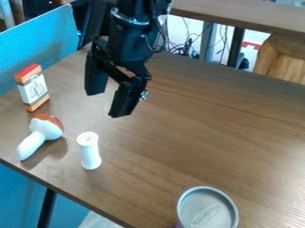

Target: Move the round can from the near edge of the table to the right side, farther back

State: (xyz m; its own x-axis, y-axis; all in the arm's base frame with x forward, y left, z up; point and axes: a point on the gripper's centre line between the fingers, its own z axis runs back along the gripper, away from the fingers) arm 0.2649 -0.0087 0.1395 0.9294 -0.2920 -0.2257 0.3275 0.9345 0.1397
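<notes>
The black gripper [108, 103] hangs above the upper left part of the brown table, its two fingers spread apart with nothing between them. Below and left of it, a white cylinder [90, 151] with a small hole in its top stands upright. A toy mushroom [40, 133] with a brown cap and white stem lies on its side farther left. Behind the mushroom, an orange and white box [33, 87] with a red top stands upright. Near the front edge is a round can [207, 210] with a grey lid.
The wooden table [220, 129] has its front edge running diagonally at the lower left. A blue panel [44, 42] rises along the left side. Behind the table are cables, a wooden piece [283, 60] and another tabletop [238, 15].
</notes>
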